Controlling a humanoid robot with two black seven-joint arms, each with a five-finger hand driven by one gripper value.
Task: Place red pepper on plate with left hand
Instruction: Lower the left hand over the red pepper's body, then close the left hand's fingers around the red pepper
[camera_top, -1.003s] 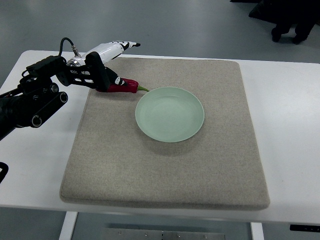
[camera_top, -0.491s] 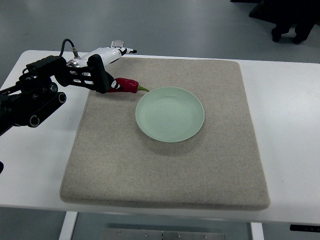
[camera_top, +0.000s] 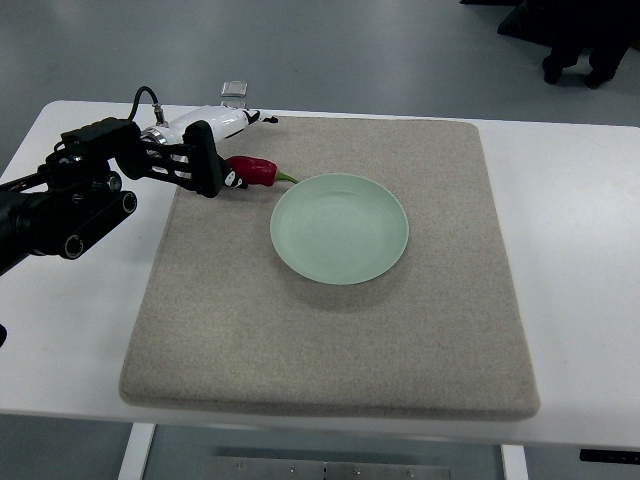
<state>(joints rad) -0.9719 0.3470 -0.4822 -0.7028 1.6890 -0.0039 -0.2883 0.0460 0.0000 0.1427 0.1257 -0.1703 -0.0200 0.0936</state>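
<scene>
Grey floor behind; a white bench (camera_top: 580, 250) fills most of the view, with a large beige felt mat (camera_top: 330, 340) laid across its middle. Dark legs of some furniture show at the upper right corner, on the floor, too cropped to name.

My left arm comes in from the left edge, black links and joints over the bench's left part, a black cable looping up near the wrist. My left hand (camera_top: 205, 150) sits at the mat's far left corner, white shell on top, black parts below.

Fingers (camera_top: 210, 172): the black ones curl down toward the stem-less end of the red pepper (camera_top: 253, 170) and appear to touch it there. I cannot tell whether they truly clamp it or only rest against it; the contact spot is small and dark. One white finger points away toward the far edge of the mat, holding nothing.

Red pepper: lies on the mat, just left of the plate (camera_top: 340, 228), not on it. Its green stem (camera_top: 287, 178) points right and reaches close to the plate's upper left rim; touching or not, I cannot tell.

Plate: pale green, round, sits flat on the mat, a little above and left of the mat's centre.

Right arm: not visible.
</scene>
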